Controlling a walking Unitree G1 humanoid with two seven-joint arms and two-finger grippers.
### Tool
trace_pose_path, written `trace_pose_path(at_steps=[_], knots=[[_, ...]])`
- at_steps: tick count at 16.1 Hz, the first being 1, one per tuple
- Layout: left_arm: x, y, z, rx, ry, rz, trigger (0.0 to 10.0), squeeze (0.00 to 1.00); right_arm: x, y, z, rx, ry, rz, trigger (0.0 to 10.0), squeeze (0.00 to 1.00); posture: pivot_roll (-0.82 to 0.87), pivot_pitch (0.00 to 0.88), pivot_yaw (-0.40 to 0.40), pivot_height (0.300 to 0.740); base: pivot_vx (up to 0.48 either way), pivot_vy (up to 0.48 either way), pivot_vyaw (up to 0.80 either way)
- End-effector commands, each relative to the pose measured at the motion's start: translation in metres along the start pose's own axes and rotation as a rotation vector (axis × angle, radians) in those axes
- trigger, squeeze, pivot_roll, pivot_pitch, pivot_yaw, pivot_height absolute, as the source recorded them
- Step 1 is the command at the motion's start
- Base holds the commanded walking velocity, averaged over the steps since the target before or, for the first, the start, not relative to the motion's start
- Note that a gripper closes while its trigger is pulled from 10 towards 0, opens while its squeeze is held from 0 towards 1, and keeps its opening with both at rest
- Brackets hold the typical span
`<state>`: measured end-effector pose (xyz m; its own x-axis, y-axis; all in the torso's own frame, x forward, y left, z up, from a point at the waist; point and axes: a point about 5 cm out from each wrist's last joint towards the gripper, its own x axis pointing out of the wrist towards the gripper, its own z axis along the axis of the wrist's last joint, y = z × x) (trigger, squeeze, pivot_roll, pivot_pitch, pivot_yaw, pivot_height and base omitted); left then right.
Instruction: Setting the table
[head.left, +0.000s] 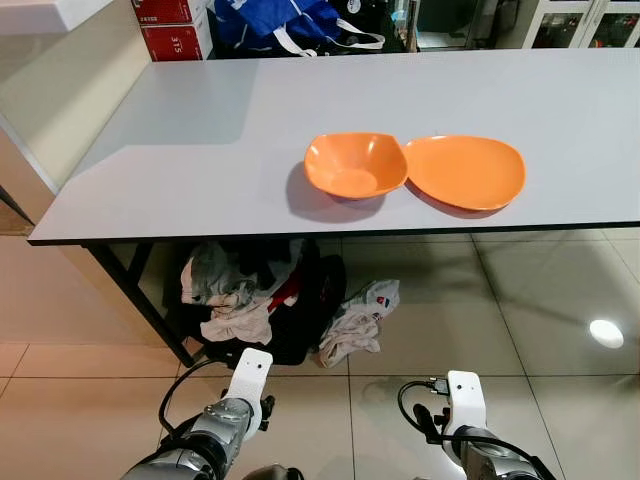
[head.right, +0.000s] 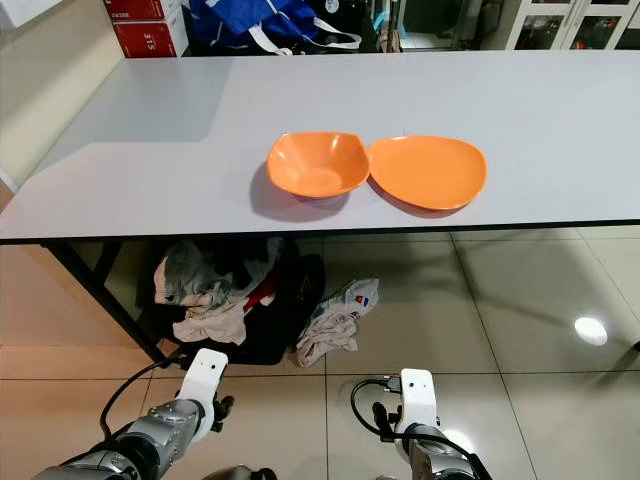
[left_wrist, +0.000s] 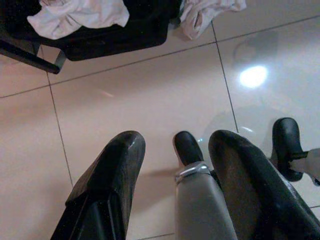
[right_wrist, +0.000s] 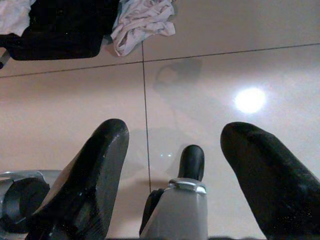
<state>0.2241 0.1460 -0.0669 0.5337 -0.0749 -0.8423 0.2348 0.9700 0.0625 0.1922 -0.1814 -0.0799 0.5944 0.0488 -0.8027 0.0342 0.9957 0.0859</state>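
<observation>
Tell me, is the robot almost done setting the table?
Only a start shows. A deep orange plastic bowl and a flat orange plastic plate sit side by side, rims touching, near the front edge of the long grey table. Nothing is in hand: the left gripper and right gripper hang open over the tiled floor. Any cutlery or cups would be left to bring.

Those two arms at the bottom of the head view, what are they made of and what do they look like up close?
Both arms are silver metal, each with a white block at the wrist and a looping black cable. The left gripper and right gripper each have two long, glossy black fingers with rounded tips.
</observation>
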Motion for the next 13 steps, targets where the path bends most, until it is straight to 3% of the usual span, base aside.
trace_pose_path(at_steps=[1,13], knots=[[-0.0003,0.0034,0.0026,0.013,-0.010,0.004,10.0,0.00,-0.0001,0.0010,-0.0028,0.001,0.014,-0.002,10.0,0.00,-0.07,0.000,0.074,0.740,0.000,0.000,0.00],[-0.0003,0.0035,0.0009,0.022,0.002,0.002,10.0,0.00,-0.0003,0.0006,-0.0039,-0.008,0.015,-0.008,10.0,0.00,-0.07,0.000,0.070,0.740,0.000,0.000,0.00]])
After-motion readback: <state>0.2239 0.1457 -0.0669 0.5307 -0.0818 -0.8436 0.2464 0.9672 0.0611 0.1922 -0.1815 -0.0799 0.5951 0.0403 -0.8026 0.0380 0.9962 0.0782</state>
